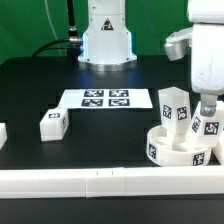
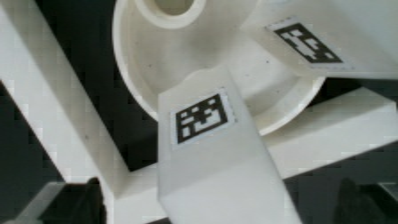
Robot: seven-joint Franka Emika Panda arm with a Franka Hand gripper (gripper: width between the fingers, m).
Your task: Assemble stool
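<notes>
**Two legs up on the seat, pincer over one of them**

The round white seat (image 1: 168, 152) lies flat on the black desk (image 1: 30, 90), close to the front edge and toward the corner on the exterior view's right. It sits just behind the long white rail (image 1: 100, 182) that runs along that edge. Two chunky tagged legs rise from the seat. The upright leg (image 1: 174, 106) stands on the side of the seat farther from the front edge. The second leg (image 1: 210, 128) stands nearer the exterior view's right edge and leans a little.

The pincer (image 1: 207, 110) hangs straight above this second leg, right at its top end. The fingers are spread open, not clamped on the leg.

In the wrist view the second leg (image 2: 210, 120) fills the middle, with its square tag facing the camera. Behind it are the ribbed seat (image 2: 160, 60), the upright leg (image 2: 306, 42) and the rail (image 2: 45, 90), which crosses beside the seat.

A loose leg (image 1: 53, 124) lies on its side toward the edge on the exterior view's left, well apart from the seat. The marker board (image 1: 105, 98) lies flat at mid-desk — between the loose leg and the arm's base (image 1: 105, 40) at the back edge.
</notes>
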